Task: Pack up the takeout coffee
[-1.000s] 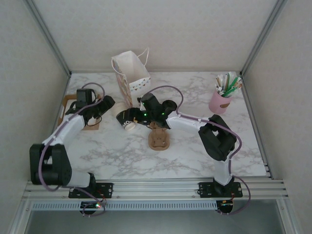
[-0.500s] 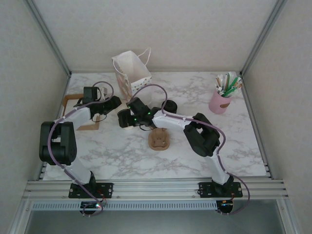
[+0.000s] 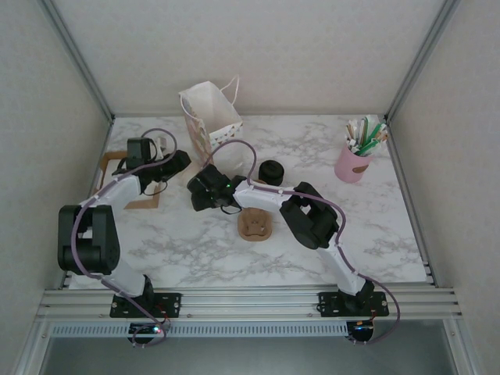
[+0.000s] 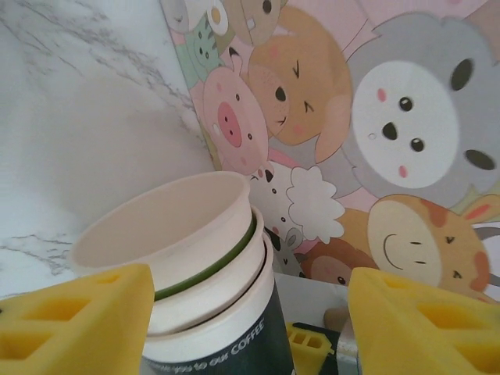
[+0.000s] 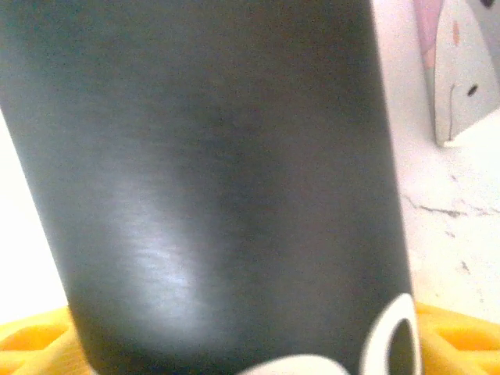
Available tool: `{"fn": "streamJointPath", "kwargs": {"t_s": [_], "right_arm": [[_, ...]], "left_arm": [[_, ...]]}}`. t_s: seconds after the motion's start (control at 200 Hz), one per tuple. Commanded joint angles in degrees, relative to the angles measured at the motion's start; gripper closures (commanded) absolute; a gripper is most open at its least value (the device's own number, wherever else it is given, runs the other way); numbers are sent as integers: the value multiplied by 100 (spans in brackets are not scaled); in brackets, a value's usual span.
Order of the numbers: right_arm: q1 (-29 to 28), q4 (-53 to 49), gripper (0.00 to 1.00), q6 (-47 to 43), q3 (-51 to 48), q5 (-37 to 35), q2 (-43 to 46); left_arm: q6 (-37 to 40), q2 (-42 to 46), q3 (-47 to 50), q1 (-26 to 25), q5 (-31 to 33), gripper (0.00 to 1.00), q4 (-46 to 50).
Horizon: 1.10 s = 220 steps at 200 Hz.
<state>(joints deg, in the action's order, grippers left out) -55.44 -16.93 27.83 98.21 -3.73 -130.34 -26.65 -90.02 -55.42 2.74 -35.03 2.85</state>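
Change, right arm: its reach has gone lower than a second ago. The right gripper [image 5: 246,344] now covers the cup stack [image 4: 203,258], which then lay on its side in plain overhead sight.
Change, left arm: the elbow is lowered and moved forward, and the left gripper [image 4: 248,301] sits close before the paper bag [image 3: 209,117].
Change, takeout coffee: the takeout coffee [image 3: 271,172] was half hidden behind the right arm and is now in full overhead view, in the same place.
Left jaws: spread wide, with a yellow finger on either side of the stack's cream mouth. One finger stands clear of it; contact at the other cannot be judged.
Right jaws: set wide apart and closing on the stack's dark wall (three nested lidless cups, "COFFEE" printed on the outermost).
Takeout coffee, location: upright on the marble table [image 3: 375,226] with its black lid on, right of the bag, behind the brown carrier [image 3: 255,225], apart from both grippers.
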Motion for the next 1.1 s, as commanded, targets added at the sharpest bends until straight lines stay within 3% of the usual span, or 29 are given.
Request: {"fn": "streamJointPath", "kwargs": {"t_s": [0.0, 0.19, 0.466, 0.666, 0.856, 1.097], "right_arm": [[-59, 194, 25, -121, 96, -126, -133], [-94, 727, 35, -314, -288, 55, 41], [-129, 1589, 38, -445, -1213, 392, 689], [-126, 2450, 39, -549, -2215, 1099, 1540], [-82, 3268, 40, -572, -3052, 1879, 2196], [119, 4140, 41, -481, -3864, 2879, 2878]], "left_arm": [[-190, 366, 232, 141, 145, 32, -282], [-344, 630, 527, 297, 10, 31, -612], [-459, 966, 796, 367, -249, 29, -980], [-1078, 1890, 1147, 225, -451, 29, -1432], [-1171, 2662, 583, -172, -232, 31, -86], [-205, 3011, -587, -235, -372, 36, 2320]]}}
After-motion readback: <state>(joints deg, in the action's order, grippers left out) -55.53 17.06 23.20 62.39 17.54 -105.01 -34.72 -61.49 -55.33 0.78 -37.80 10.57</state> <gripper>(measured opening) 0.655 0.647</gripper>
